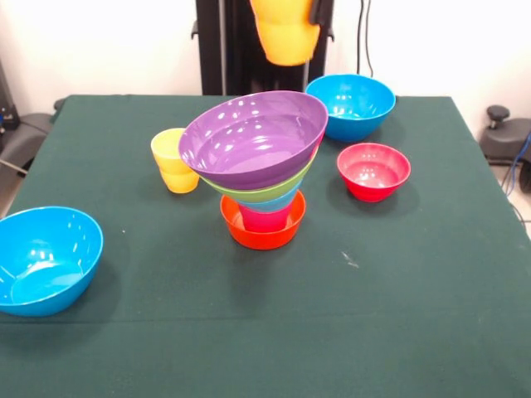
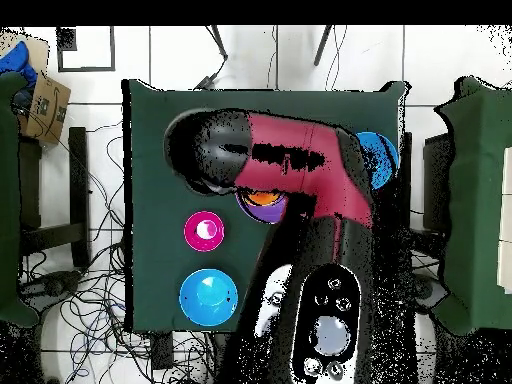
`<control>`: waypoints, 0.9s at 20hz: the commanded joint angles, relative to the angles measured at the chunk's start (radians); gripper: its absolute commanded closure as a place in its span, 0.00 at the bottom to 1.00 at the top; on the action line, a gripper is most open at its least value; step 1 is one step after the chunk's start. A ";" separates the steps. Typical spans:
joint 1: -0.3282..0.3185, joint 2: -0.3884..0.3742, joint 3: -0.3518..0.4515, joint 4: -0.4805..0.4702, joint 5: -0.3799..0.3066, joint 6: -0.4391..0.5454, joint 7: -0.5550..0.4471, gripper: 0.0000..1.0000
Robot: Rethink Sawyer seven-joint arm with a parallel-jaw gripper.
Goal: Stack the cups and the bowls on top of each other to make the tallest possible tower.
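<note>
Starting at the table's [image 1: 465,332] left edge in the front view, a large blue bowl [image 1: 46,259] sits upright near the front-left corner, well apart from everything else and free to be taken. Toward the middle stands the yellow cup [image 1: 174,160], upright and just beside the tower [image 1: 259,170]. That stack rests on an orange bowl [image 1: 262,232] holding a red-pink cup [image 1: 265,219], then light blue and lime green bowls, with the purple bowl [image 1: 253,138] on top leaning leftward, so any added weight looks risky. Above it, near the far edge, an orange cup [image 1: 284,31] hangs lifted off the table, seemingly carried by the pincer, though I cannot tell how its jaws stand. Rightward sit a second blue bowl [image 1: 351,104] and a small red bowl [image 1: 373,170].
</note>
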 commanded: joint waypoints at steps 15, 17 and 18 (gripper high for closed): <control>-0.067 0.162 0.224 -0.370 -0.130 0.219 -0.380 1.00; -0.066 0.150 0.221 -0.331 -0.129 0.183 -0.375 1.00; -0.066 0.143 0.219 -0.297 -0.126 0.151 -0.369 1.00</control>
